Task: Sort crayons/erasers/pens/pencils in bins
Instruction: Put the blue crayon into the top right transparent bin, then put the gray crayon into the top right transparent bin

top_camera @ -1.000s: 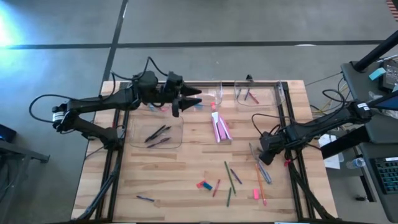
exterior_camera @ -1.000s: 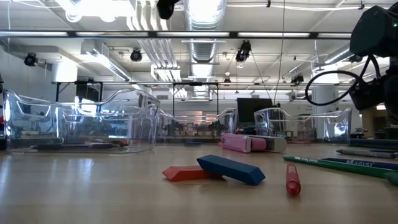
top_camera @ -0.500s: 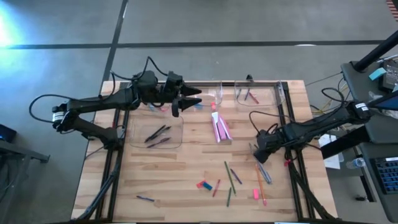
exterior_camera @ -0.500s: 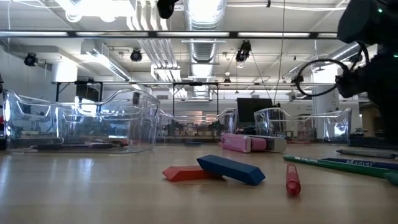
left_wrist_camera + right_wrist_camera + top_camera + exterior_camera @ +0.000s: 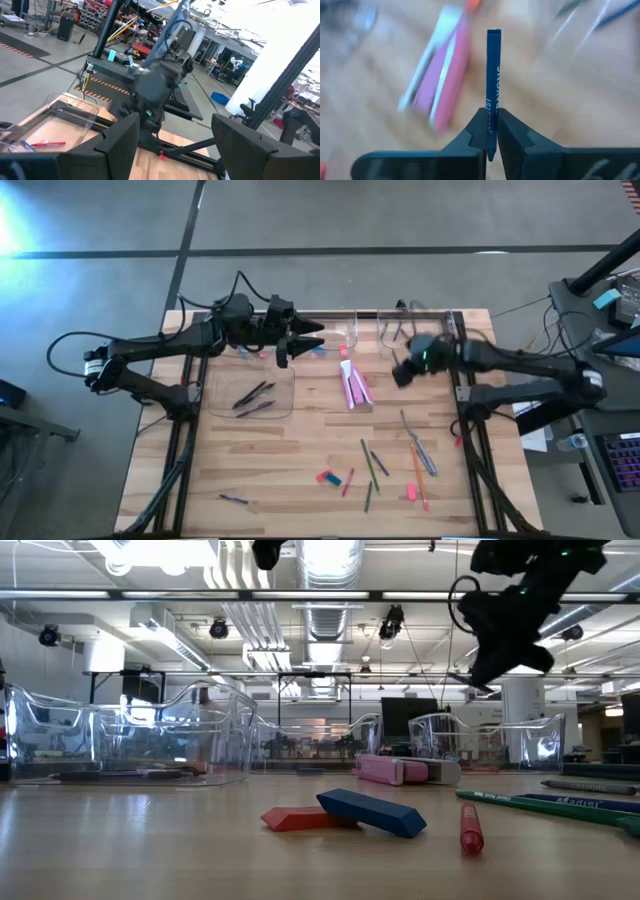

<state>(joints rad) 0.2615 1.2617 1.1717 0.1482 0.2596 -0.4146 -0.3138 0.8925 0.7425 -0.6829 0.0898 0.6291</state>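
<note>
Wooden slats make up the bench [image 5: 300,440], ringed by grey concrete floor. Over its far right part, the right hand [image 5: 491,131] is clamped on a dark blue crayon [image 5: 492,85], which sticks straight out past the fingertips; white lettering runs along its wrapper, but only part of it shows and it cannot be made out for sure. In the high view that hand [image 5: 402,372] hangs just on the near side of the far-right bin [image 5: 448,330], which holds a few thin sticks. Left of it, a pink pack [image 5: 355,387] lies flat on the wood. At the far left, the left hand [image 5: 305,340] waits with its fingers apart, beside a clear bin [image 5: 352,333]. A wider bin [image 5: 214,388] near it holds dark pens [image 5: 254,393]. Toward the near edge lie a red eraser [image 5: 300,819] and a blue eraser [image 5: 372,813], touching. To their right rest a red crayon [image 5: 470,830] and green pencils [image 5: 545,808], one printed with pale lettering too small to read surely.
</note>
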